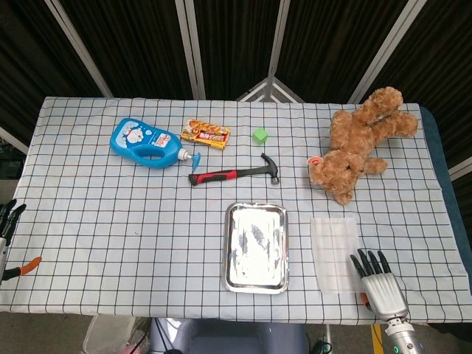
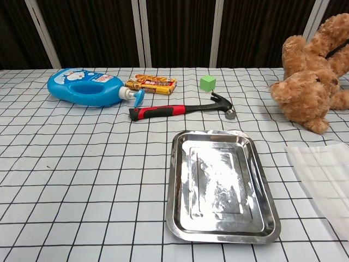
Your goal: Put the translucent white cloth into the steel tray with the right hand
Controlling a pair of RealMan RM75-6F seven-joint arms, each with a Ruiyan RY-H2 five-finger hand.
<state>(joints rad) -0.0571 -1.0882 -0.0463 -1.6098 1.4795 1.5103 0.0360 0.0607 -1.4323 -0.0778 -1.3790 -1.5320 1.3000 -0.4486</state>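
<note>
The translucent white cloth [image 1: 335, 253] lies flat on the checked tablecloth, right of the steel tray [image 1: 256, 247]; in the chest view the translucent white cloth [image 2: 327, 177] runs off the right edge beside the steel tray [image 2: 219, 185]. My right hand [image 1: 379, 287] sits at the table's front edge just right of the cloth's near corner, fingers spread and pointing away, holding nothing. My left hand [image 1: 9, 218] shows only as dark fingers and an orange-tipped thumb at the far left edge, off the table, empty as far as I can see. Neither hand appears in the chest view.
A hammer [image 1: 234, 174] lies just behind the tray. A brown teddy bear [image 1: 360, 141] sits behind the cloth. A blue bottle [image 1: 145, 144], a snack packet [image 1: 206, 133] and a green cube [image 1: 259, 135] are at the back. The orange thing at the front left is my left hand's thumb tip.
</note>
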